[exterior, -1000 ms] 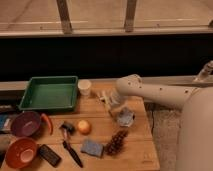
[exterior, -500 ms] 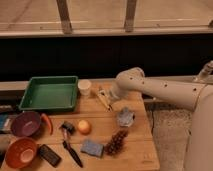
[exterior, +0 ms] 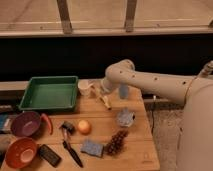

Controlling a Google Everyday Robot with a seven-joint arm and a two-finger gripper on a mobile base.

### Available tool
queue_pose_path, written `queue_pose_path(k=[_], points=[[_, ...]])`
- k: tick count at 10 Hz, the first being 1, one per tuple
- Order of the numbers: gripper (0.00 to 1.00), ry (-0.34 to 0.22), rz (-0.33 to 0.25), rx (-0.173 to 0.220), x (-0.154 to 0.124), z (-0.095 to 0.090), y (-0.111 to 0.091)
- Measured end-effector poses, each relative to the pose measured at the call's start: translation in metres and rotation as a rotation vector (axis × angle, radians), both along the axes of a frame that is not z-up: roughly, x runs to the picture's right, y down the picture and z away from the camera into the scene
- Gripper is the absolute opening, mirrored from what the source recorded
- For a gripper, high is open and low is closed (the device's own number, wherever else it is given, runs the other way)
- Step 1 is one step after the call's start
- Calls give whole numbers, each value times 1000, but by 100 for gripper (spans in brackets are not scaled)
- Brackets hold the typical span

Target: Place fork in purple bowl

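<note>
A short pale yellow piece lies tilted, just right of the white cup [exterior: 85, 88] at the back middle of the wooden table [exterior: 135, 150]. My gripper [exterior: 103, 93] reaches in from the right on a long pale arm and sits directly over the fork's upper end, shut on it. The purple bowl [exterior: 25, 123] stands at the table's left side, well to the left and nearer than the gripper, with nothing in it that I can see.
A green tray [exterior: 47, 80] lies at the back left. An orange bowl [exterior: 20, 152], black remote [exterior: 49, 155], black-handled brush [exterior: 70, 147], orange fruit [exterior: 84, 127], red chili [exterior: 47, 122], blue sponge [exterior: 92, 148], pine cone [exterior: 116, 143] and grey-blue crumpled object [exterior: 125, 118] are spread over the front.
The arm has swung up and to the left over the last second. The gripper has stayed shut at the fork, which has moved with it.
</note>
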State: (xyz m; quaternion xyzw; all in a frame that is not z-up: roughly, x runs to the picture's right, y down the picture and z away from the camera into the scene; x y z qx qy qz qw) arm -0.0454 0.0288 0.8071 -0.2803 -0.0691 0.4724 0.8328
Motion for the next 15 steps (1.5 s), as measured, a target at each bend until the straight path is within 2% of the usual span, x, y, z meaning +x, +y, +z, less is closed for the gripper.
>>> queue_pose_path(k=[4, 12, 15], points=[[0, -101, -125, 54, -55, -21, -13], [0, -106, -147, 55, -57, -23, -14], [0, -145, -275, 84, -93, -32, -5]])
